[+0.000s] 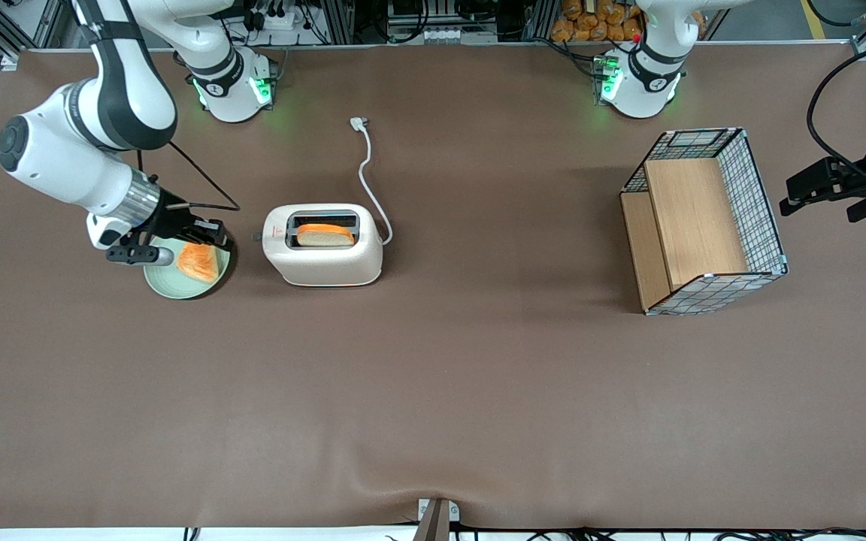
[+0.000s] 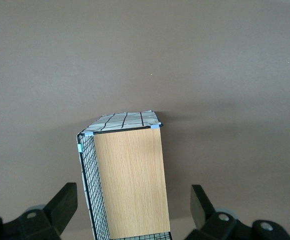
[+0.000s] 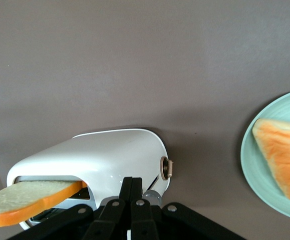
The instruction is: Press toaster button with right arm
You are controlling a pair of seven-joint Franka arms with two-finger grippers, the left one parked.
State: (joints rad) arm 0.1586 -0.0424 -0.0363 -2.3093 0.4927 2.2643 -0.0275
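While the black two-finger gripper is hanging over the rim of a round, pale green plate, its fingers are pressing together and gripping nothing. The right arm, glossy white with black joint bands and a ribbed silver wrist ring, is reaching down to it from ten o'clock in the front view. A triangular orange-crusted toast piece is lying on the plate. At three o'clock from the gripper, near but not touching, the toaster button, a small pale knob, is sticking out of the narrow end of the toaster. The toaster's smooth, cream-white, rounded shell is standing on the matte brown table, with a bread slice sitting in one dark slot. A white power cord is curving away toward twelve o'clock. Toward the parked arm's end, a wire-grid basket with pale wooden panels is lying on its side.
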